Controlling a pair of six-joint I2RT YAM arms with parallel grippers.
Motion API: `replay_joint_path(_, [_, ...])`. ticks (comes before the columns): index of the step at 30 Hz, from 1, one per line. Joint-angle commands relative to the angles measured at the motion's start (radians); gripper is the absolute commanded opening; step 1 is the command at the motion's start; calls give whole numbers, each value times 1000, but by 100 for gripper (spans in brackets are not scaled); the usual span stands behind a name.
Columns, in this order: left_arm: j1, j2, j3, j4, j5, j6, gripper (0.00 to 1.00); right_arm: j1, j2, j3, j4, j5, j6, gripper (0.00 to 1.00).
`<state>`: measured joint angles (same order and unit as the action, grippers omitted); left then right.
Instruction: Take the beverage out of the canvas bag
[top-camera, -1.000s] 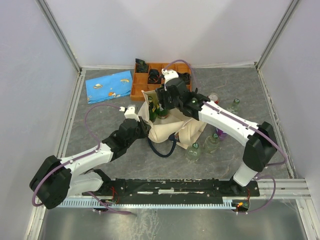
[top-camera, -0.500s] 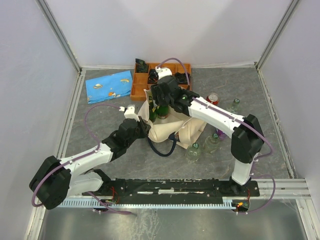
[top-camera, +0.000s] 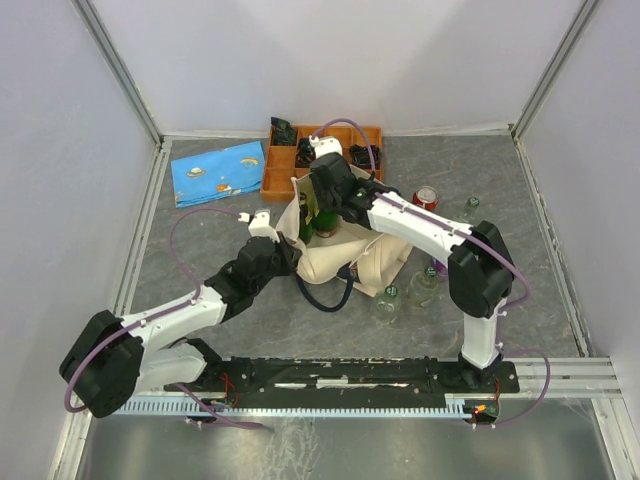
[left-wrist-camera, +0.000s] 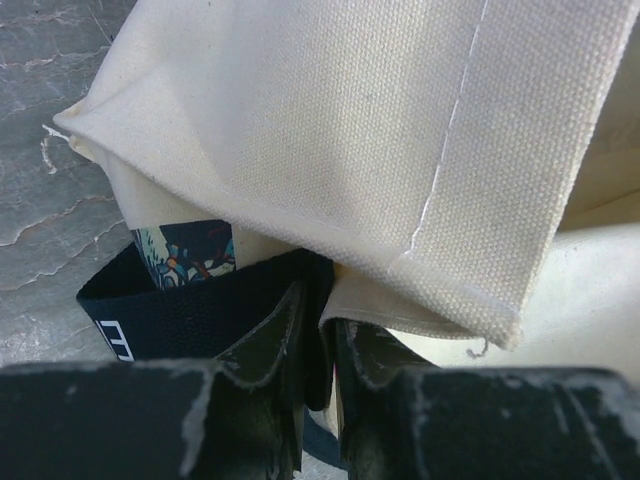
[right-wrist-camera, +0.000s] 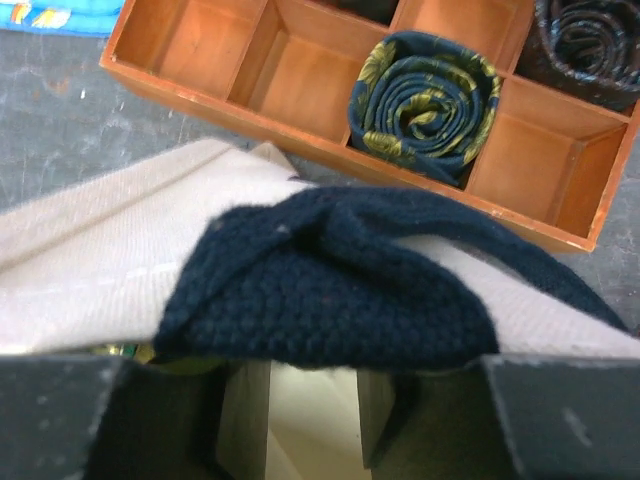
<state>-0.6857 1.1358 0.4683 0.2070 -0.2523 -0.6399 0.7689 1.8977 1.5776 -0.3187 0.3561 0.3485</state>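
Note:
The cream canvas bag (top-camera: 352, 258) lies in the middle of the table with its mouth facing up. A green bottle, the beverage (top-camera: 322, 222), pokes out of that mouth. My left gripper (top-camera: 288, 255) is shut on the bag's near rim; in the left wrist view its jaws (left-wrist-camera: 322, 335) pinch the navy strap (left-wrist-camera: 180, 315) and the canvas (left-wrist-camera: 350, 120) together. My right gripper (top-camera: 318, 203) sits at the far rim, above the bottle. In the right wrist view its jaws (right-wrist-camera: 312, 400) stand narrow around cream canvas (right-wrist-camera: 80, 270), with the navy handle (right-wrist-camera: 330, 290) bunched over the fingertips.
The orange compartment tray (top-camera: 272, 183) with rolled ties stands just behind the bag, and a blue patterned pouch (top-camera: 218, 172) lies to its left. A red can (top-camera: 427, 197), a purple can (top-camera: 440, 268) and several clear glass bottles (top-camera: 388, 300) stand right of the bag.
My right arm has come down onto the bag's far rim and its jaws have narrowed there. The left gripper has kept its hold and place.

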Motion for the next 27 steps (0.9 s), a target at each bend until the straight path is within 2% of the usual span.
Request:
replay_joint_path(1, [20, 31, 16, -2, -47, -19, 16, -6, 34, 63, 34, 13, -35, 18])
replay_joint_path(2, [20, 33, 16, 1, -44, -21, 16, -6, 35, 66, 28, 7, -43, 4])
replay_joint_path(3, [21, 35, 16, 3, -43, -21, 16, -6, 34, 68, 20, 3, -46, 0])
replay_joint_path(8, [20, 37, 13, 17, -49, -17, 15, -5, -40, 39, 16, 1, -71, 0])
replay_joint_path(15, [20, 64, 17, 46, -51, -7, 16, 26, -230, 40, 28, 7, -182, 0])
replay_joint_path(20, [20, 96, 30, 56, -47, 3, 15, 100, -351, 42, 33, 39, -270, 0])
replay_joint_path(27, [21, 110, 48, 65, -59, 30, 16, 265, -517, -3, 18, 81, -340, 0])
